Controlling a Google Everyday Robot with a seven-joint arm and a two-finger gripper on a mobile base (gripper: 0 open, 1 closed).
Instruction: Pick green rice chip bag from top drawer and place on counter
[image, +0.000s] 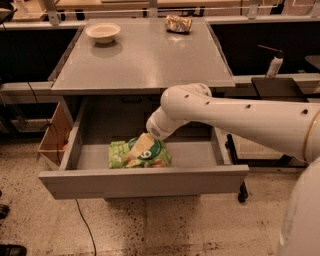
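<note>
While the drawer (145, 182) stands pulled out below the front edge of the counter (145, 65), the bag (119, 155) lies flat on the drawer floor, a little left of the middle and close behind the front panel. The gripper (141, 146) is down inside the drawer, its pale tip on top of the bag, partly covering the dark round logo. Whether it has closed on the pouch or only touches it, I cannot tell from this one view. The arm (240, 117) reaches in from the right, and its white wrist joint sits just in front of the counter's front edge, right of centre. A bowl (102, 32) stands near the back left corner and a foil bag (177, 23) lies at the back edge, both well apart from the drawer.

The main risk, as I judge it, is the grasp. The film is crinkly and slack, so a pinch on a thin fold could slip and drop the bag back as it rises. A straight lift could also knock the wrist against the counter's front edge, since the joint sits so near it. If the pouch hangs low, it may catch on the front panel when drawn out. Setting it down near the back edge would risk nudging the bowl or the foil bag.
</note>
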